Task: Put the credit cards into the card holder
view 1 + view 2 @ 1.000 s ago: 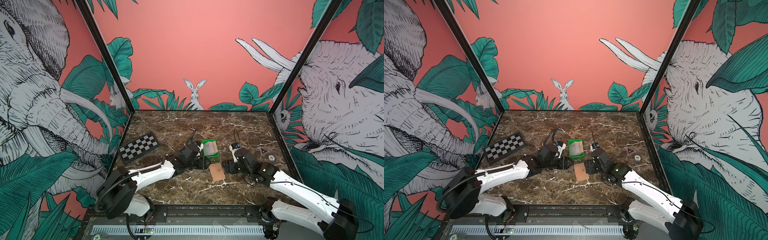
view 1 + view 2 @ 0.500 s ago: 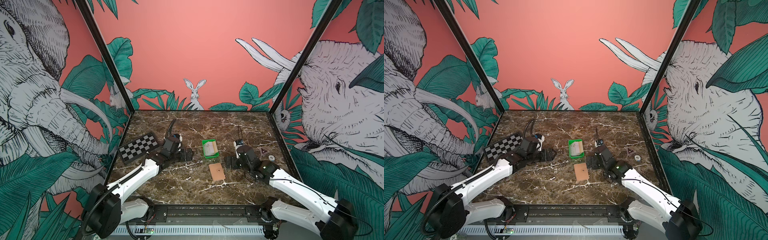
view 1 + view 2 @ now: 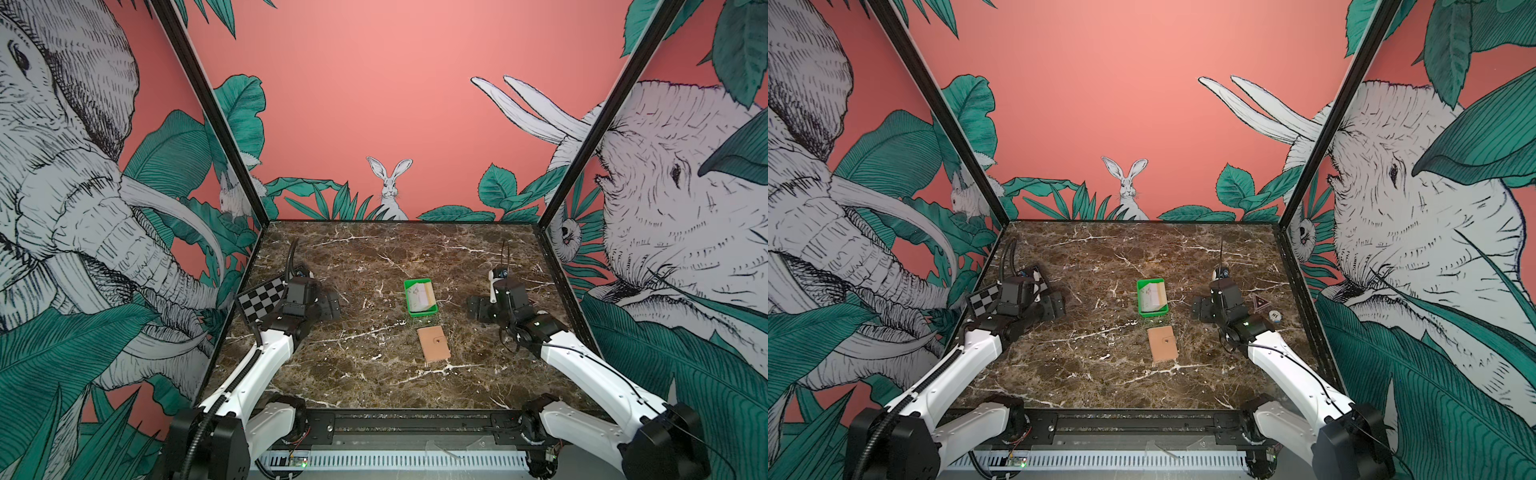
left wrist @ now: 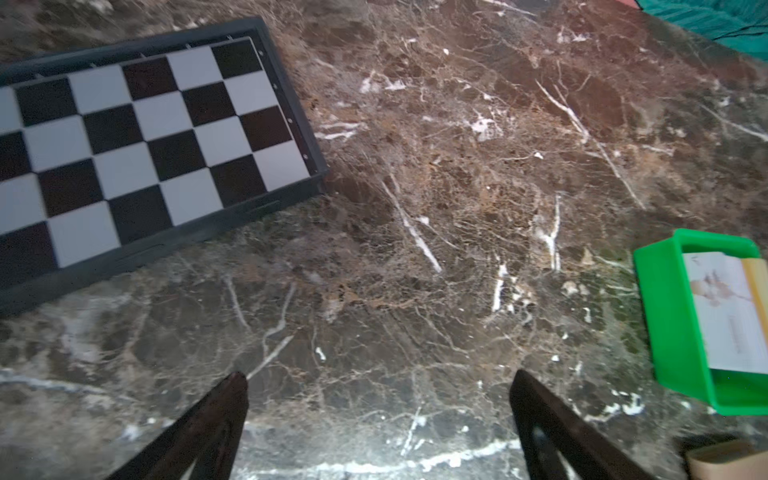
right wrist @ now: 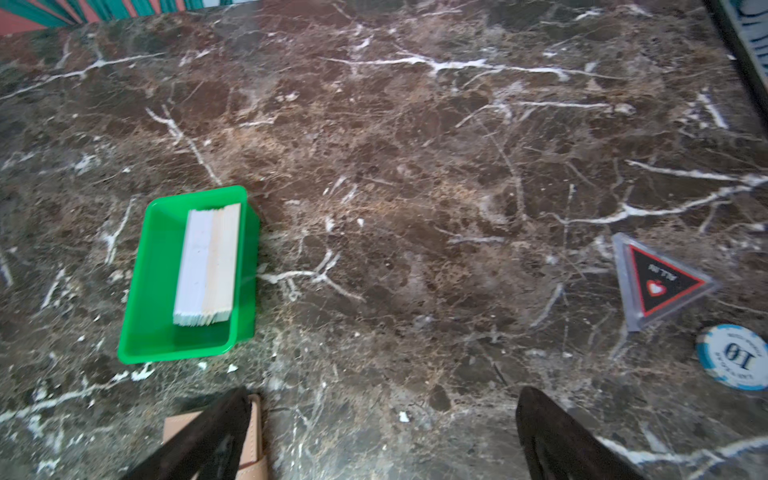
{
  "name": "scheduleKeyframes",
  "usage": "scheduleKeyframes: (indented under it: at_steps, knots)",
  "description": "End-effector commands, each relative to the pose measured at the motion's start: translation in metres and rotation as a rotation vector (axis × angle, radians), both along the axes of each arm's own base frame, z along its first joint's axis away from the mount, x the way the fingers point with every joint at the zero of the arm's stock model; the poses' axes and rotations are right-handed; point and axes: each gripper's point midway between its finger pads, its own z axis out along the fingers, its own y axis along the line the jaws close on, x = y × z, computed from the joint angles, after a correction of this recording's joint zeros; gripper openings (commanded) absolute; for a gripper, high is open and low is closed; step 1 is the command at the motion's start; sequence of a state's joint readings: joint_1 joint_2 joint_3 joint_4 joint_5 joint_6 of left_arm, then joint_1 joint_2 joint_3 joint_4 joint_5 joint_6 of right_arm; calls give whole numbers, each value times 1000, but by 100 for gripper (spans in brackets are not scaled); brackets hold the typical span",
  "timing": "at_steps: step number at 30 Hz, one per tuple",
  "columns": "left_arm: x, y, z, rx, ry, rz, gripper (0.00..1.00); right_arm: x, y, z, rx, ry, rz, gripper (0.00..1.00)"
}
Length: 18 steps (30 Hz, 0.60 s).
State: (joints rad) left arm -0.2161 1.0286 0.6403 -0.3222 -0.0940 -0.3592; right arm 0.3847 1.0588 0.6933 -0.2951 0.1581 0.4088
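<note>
Bearing faint print, credit cards (image 4: 725, 311); chip (image 5: 732, 357) "10".

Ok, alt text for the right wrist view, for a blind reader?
A green tray holding a stack of pale credit cards sits on a brown marble table ahead of the open, empty right claw. The tan card holder shows partly behind one claw finger; a triangular token and a blue-and-white chip lie apart from the tray.

cards (image 3: 422, 295) in tray (image 3: 407, 300), card holder (image 3: 433, 343) just in front, chessboard (image 3: 261, 297) far L
</note>
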Motion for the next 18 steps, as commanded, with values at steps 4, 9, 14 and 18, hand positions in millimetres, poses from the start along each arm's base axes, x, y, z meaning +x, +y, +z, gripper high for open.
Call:
scheduleKeyframes:
  at_steps: [4,9,14,18]
  knots:
    - [8,42,29,311,-86,0,99,30,-49,15,-42,-93,-140,98]
    - [24,55,29,416,-241,27,99,44,-73,9,-95,-140,-177,98]
    - [34,58,18,374,-297,40,99,49,-94,-2,-152,-158,-210,98]
    - [45,58,5,390,-308,33,99,49,-100,-11,-184,-142,-207,98]
